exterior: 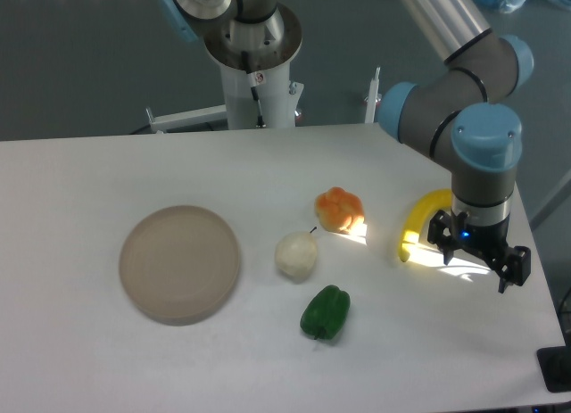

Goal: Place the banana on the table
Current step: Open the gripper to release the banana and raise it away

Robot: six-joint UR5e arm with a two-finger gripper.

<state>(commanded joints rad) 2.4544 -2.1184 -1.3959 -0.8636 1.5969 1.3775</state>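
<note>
Gripper: the black two-finger gripper (475, 258) hangs over the right side of the table, fingers spread apart with nothing between them.
Banana: the banana (417, 222) lies flat on the table just left of the gripper, apart from the fingers; bright yellow, slim, smooth-skinned, bent in an arc with its far end curling right.
Arm: grey metal tubes with pale blue joint caps, rising from the gripper to the far right.
Table: the table (107, 359) is white, matte, flat; a bright patch of light falls near the banana.
Orange pepper: the orange pepper (339, 209) is lumpy and glossy, left of the banana.
Pale fruit: the pale fruit (296, 254) is round, cream-white, with a short dark stem, nearer than the orange pepper.
Green pepper: the green pepper (325, 312) is shiny, blocky, nearest the front edge.
Plate: the plate (180, 263) is round, beige, dull, on the left.
</note>
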